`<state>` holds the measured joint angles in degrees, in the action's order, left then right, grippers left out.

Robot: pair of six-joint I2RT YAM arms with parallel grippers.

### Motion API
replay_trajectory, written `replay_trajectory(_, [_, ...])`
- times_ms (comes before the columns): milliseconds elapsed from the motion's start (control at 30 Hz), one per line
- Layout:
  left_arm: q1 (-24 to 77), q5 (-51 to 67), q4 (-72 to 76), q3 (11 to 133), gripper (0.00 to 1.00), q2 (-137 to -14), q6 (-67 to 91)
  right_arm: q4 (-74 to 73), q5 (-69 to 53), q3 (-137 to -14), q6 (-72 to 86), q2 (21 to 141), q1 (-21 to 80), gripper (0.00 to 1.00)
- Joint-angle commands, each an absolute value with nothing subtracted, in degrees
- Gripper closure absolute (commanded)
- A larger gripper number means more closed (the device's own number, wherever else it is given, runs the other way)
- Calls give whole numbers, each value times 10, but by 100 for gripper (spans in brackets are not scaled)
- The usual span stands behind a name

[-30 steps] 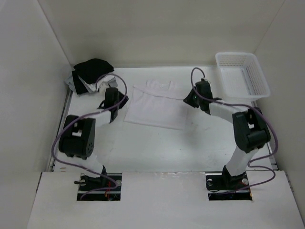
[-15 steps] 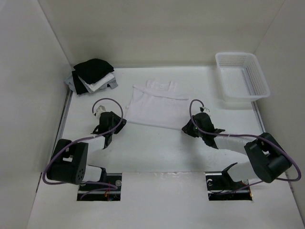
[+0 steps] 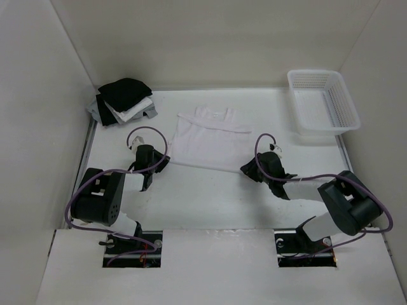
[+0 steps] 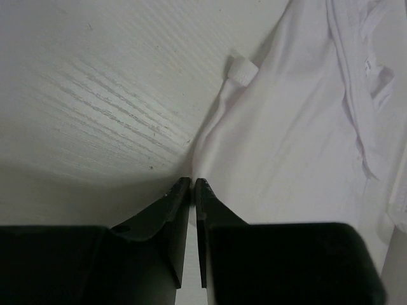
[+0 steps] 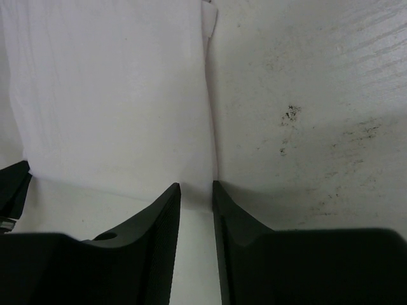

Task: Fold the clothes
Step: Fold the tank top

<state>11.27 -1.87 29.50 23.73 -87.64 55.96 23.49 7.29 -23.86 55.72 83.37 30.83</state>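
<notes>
The clothes (image 3: 206,136), a thin white sleeveless top, lie flat on the table with the straps at the far side. My left gripper (image 3: 161,164) is low at the top's near left corner. In the left wrist view its jaws (image 4: 192,181) are pressed almost together, with the corner of the fabric (image 4: 286,146) running into the tips. My right gripper (image 3: 247,169) is low at the near right corner. Its jaws (image 5: 196,185) stand apart, astride the side edge of the fabric (image 5: 108,95), with one finger (image 5: 159,216) over the cloth.
A pile of black, white and grey garments (image 3: 124,100) sits at the back left. A white plastic basket (image 3: 323,100) stands at the back right. White walls close in the table on three sides. A small sewn label (image 4: 243,70) sticks out from the top's side seam.
Both arms came down from beside the top's middle to its near corners. The left jaws then closed at the left corner. The top has not moved.
</notes>
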Motion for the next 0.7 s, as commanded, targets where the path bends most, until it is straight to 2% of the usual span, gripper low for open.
replay_trajectory(0, [114, -12, 288, 243, 93, -888, 554, 243, 76, -225, 581, 842, 308, 70])
replay_trajectory(100, [115, -12, 291, 243, 95, -889, 555, 237, 80, -213, 590, 822, 306, 70])
replay_trajectory(233, [116, -16, 290, 236, 96, -876, 555, 199, 84, -211, 591, 796, 310, 64])
replay_trajectory(400, [116, -16, 287, 232, 97, -867, 555, 188, 86, -216, 591, 798, 318, 68])
replay_trajectory(667, [118, -12, 291, 233, 99, -846, 556, 238, 73, -238, 580, 837, 318, 98])
